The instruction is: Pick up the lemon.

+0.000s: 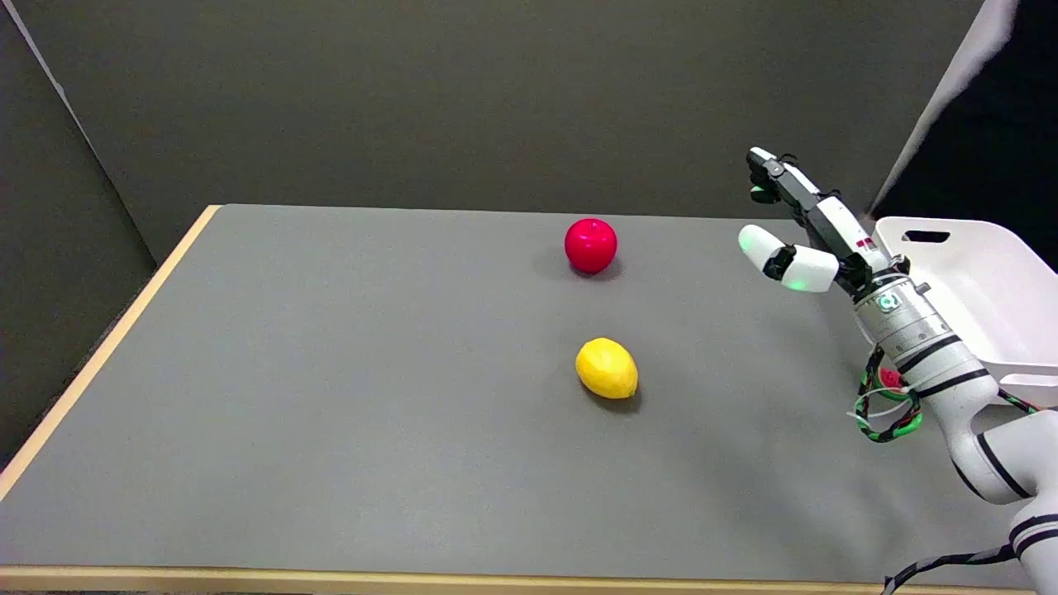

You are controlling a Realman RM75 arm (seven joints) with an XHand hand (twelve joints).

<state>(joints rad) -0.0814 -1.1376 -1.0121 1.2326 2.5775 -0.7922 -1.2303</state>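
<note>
Lemon (607, 368) lies untouched near the middle of the grey desk (331, 413), nearer the camera than a red apple (590, 245) and well apart from it; it is bright yellow, oval and smooth-skinned, resting on its side with 1 tapered end toward the lower right. The right hand (806, 235) hovers above the desk's right side, its fingers (764, 242) spread and holding nothing, beside a white bin (984, 281). Judged from this, the approach step is in hand: the next move calls for carrying the hand left and down over the lemon before closing.
</note>
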